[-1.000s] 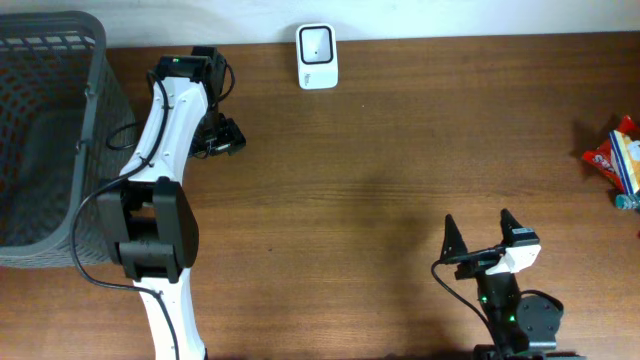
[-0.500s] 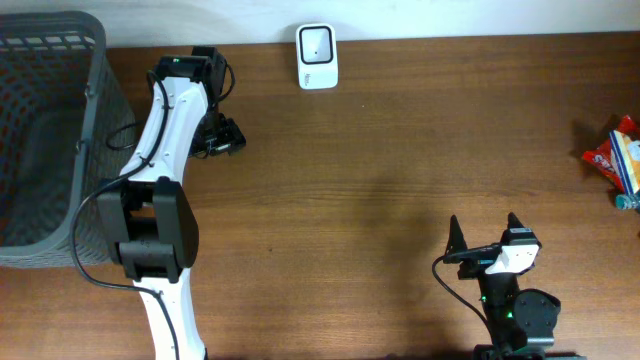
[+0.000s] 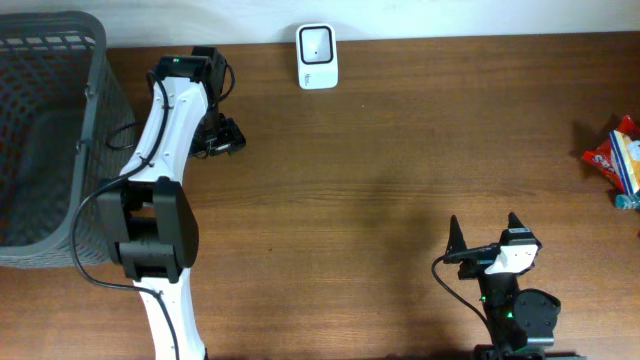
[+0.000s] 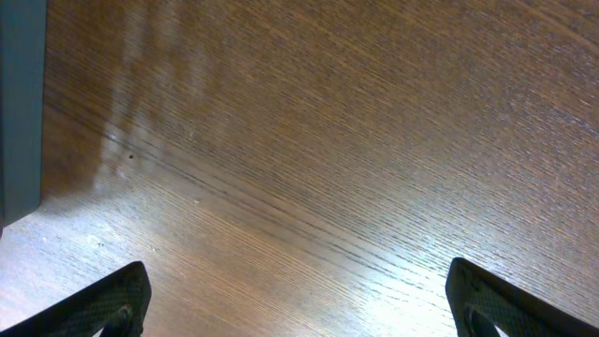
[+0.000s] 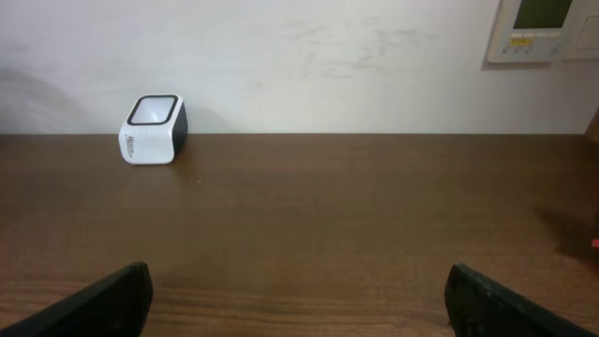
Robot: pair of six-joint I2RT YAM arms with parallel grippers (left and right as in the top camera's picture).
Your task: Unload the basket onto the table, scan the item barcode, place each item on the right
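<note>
The item, a colourful snack packet (image 3: 618, 160), lies at the table's far right edge, partly cut off by the overhead view. The white barcode scanner (image 3: 317, 56) stands at the back centre against the wall, and also shows at the left of the right wrist view, scanner (image 5: 154, 129). My left gripper (image 3: 222, 137) hangs over bare wood at the back left, beside the basket; its jaws are wide open and empty, left gripper (image 4: 299, 318). At the front right my right gripper (image 3: 484, 236) points toward the wall, open and empty, right gripper (image 5: 299, 314), far from both packet and scanner.
A large grey mesh basket (image 3: 95, 120) fills the left edge of the table; its wall (image 4: 19, 103) shows at the left of the left wrist view. A wall panel (image 5: 543, 28) hangs at the back right. Brown wood lies between the arms.
My right gripper has barely moved. The left arm has not moved.
</note>
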